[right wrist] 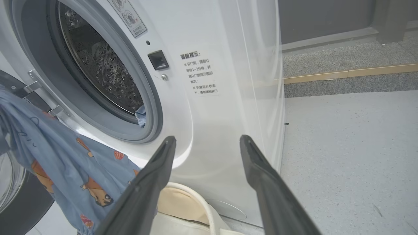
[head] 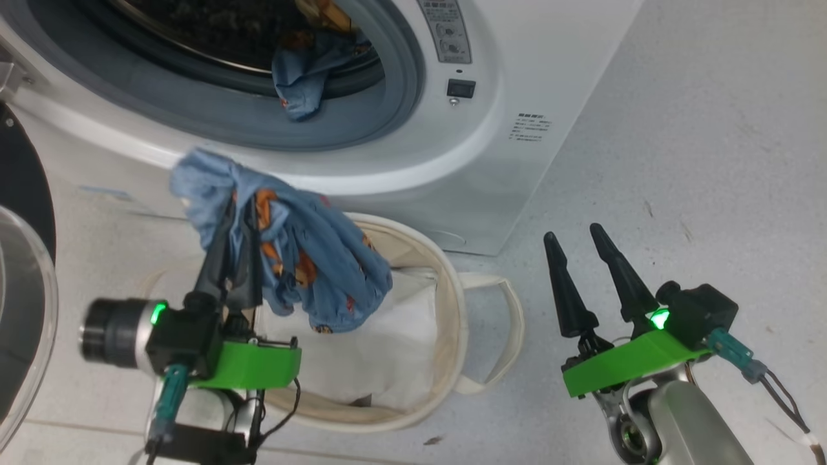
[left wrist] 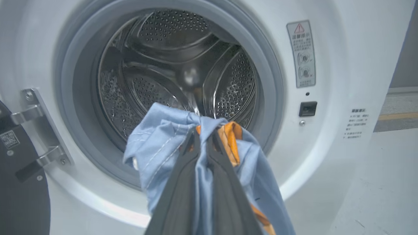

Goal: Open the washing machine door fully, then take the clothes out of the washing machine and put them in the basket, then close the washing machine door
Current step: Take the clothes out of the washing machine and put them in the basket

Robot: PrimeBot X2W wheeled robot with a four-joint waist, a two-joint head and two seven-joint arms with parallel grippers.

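My left gripper (head: 238,213) is shut on a light-blue bear-print garment (head: 323,265), which hangs over the left half of the cream basket (head: 452,303). In the left wrist view the same clothes (left wrist: 156,143) bunch around the closed fingertips (left wrist: 214,137), in front of the washing machine (left wrist: 326,156) and its drum mouth. A second blue garment (head: 300,77) droops over the grey drum rim. The washing machine door (head: 26,194) stands swung open at the far left. My right gripper (head: 572,232) is open and holds nothing, right of the basket. In its own wrist view it (right wrist: 208,138) points at the machine's front corner.
A plain white folded sheet (head: 387,349) lies inside the basket, which sits on the floor against the machine's front. Speckled grey floor (head: 711,161) spreads to the right. A wooden strip (right wrist: 349,73) crosses the floor further back.
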